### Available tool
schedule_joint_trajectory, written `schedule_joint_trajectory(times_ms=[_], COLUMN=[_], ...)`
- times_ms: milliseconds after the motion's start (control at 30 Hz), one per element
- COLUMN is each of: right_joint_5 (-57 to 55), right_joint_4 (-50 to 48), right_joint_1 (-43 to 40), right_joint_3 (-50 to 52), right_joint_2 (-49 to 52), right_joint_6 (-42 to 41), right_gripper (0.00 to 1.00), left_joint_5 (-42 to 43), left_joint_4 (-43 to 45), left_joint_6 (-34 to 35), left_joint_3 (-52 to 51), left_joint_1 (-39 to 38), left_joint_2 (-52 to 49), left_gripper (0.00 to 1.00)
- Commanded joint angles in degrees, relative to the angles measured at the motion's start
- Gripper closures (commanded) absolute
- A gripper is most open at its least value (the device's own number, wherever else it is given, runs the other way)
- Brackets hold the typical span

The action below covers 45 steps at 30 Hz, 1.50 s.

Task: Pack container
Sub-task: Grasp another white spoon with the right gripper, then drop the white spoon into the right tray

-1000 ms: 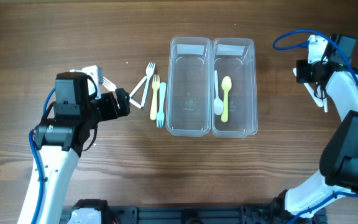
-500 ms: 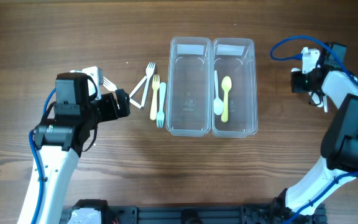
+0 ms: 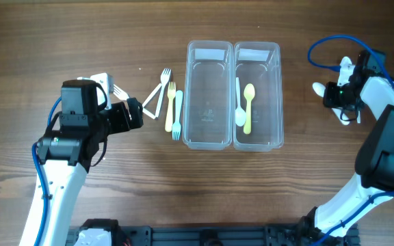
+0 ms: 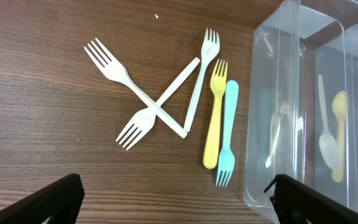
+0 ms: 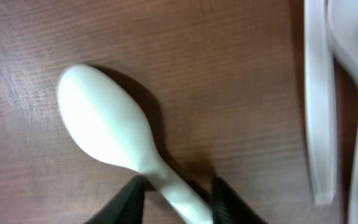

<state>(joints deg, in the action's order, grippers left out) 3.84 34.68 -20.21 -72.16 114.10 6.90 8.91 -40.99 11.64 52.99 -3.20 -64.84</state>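
- The right gripper point(image 5: 175, 194) is closing on the spoon point(image 5: 104, 124) by the handle, just behind the bowl. It is close to the table point(image 3: 115, 41), well right of the right box point(image 3: 277, 96). The pinch area is small, so the spoon can swivel or slip during transfer.
- Two white utensils point(image 5: 319, 93) lie just beside the spoon. A low sideways move can drag them along.
- The right box holds a yellow spoon point(image 3: 250, 106) and a white one. A high release can bounce the spoon off the rim.
- The left gripper point(image 4: 176, 190) is spread wide and holds nothing, near the forks point(image 4: 215, 115) beside the empty left box point(image 3: 209, 96). The white forks cross each other, so one grasp can lift two or scatter them.
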Motion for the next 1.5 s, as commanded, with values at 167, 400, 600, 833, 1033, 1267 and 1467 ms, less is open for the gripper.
schedule_joint_trajectory(times_ms=[167,400,600,833,1033,1267,1467], right_joint_5=[0.74,3.28,10.34,12.76,12.33,4.46,5.6], right_joint_4=[10.75,10.73,15.06,17.88,16.24,7.21,4.68], right_joint_1=[-0.22,-0.22,-0.22,3.56,16.94,29.4,30.12], right_joint_3=[1.4,1.31,-2.89,-5.2,-5.07,0.48,0.39], right_joint_2=[1.46,1.4,-4.48,-20.41,-28.68,-20.06,-14.93], right_joint_6=[-19.37,-18.86,-17.4,-17.42,-17.35,-20.83,-19.93], right_gripper=[0.88,0.96,0.96,0.96,0.96,0.96,0.88], left_joint_5=[0.48,0.48,0.48,0.48,0.48,0.48,0.48], left_joint_4=[-0.02,-0.02,-0.02,0.07,0.11,0.0,0.0], left_joint_6=[-0.92,-0.92,-0.92,-0.92,-0.92,-0.92,-0.92], left_joint_3=[1.03,1.03,1.03,1.03,1.03,1.03,1.03], left_joint_1=[0.48,0.48,0.48,0.48,0.48,0.48,0.48], left_joint_2=[-0.11,-0.11,-0.11,-0.11,-0.11,-0.11,-0.11], left_gripper=[0.0,0.0,0.0,0.0,0.0,0.0,0.0])
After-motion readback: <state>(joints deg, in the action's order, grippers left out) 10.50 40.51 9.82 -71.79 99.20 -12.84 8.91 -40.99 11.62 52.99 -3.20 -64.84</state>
